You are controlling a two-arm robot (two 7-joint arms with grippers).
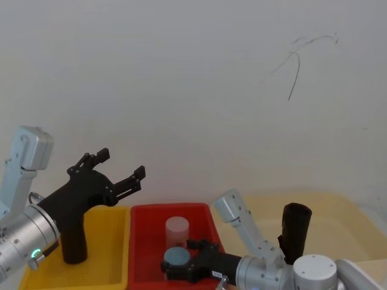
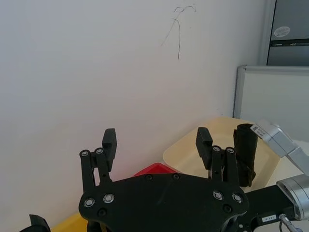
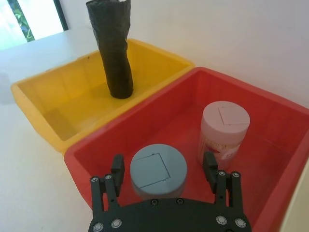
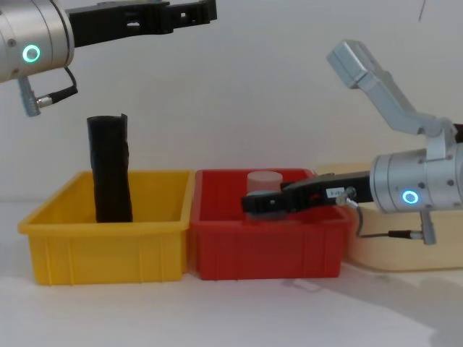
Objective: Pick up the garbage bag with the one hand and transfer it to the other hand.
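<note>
**Both claws empty, rolls standing in their bins**

We see a white desk (image 4: pixel 217 311) against a plain white wall (image 1: pixel 181 72). The yellow bin (image 4: pixel 108 246) holds the garbage bag (image 4: pixel 110 170), a matte-black wrinkled roll standing upright. The red bin (image 4: pixel 268 249) holds a pink-lidded jar (image 3: pixel 223 130) and a grey-lidded jar (image 3: pixel 158 169). A second black roll (image 1: pixel 295 232) stands in the cream tray (image 1: pixel 338 223). Our left claw (image 1: pixel 121 166) hangs spread above the yellow bin; our right claw (image 3: pixel 164 166) sits spread over the red bin.
</note>
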